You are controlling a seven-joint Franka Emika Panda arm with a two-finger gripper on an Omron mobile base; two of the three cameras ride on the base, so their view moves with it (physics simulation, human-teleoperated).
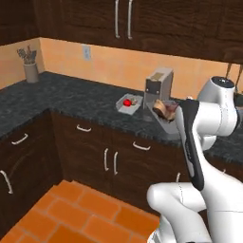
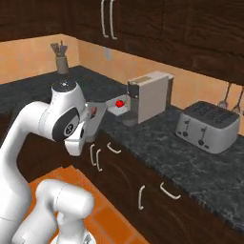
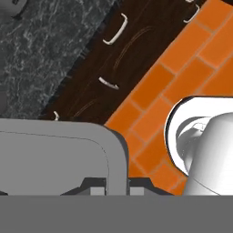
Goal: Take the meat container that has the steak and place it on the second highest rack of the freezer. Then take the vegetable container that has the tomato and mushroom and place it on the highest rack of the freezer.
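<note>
The grey meat container (image 1: 167, 124) hangs off the counter's front edge with the brown steak (image 1: 163, 109) lying in it. In the hand view its rounded rim (image 3: 59, 154) sits close up, and my gripper (image 3: 117, 187) is shut on that rim. From the right side the container (image 2: 98, 112) shows beside my hand. The vegetable container (image 1: 129, 106) rests on the counter, left of the coffee machine, holding the red tomato (image 1: 127, 102) and the tan mushroom (image 1: 134, 101). The tomato (image 2: 119, 103) shows again in the right base view. The freezer and its racks are out of view.
A coffee machine (image 2: 150, 95) stands just behind the held container, and a toaster (image 2: 207, 126) sits further right. A utensil holder (image 1: 31, 71) stands in the far corner. Dark cabinets (image 1: 109, 159) with handles run below the counter (image 1: 71, 97), over an orange tile floor (image 3: 182, 68).
</note>
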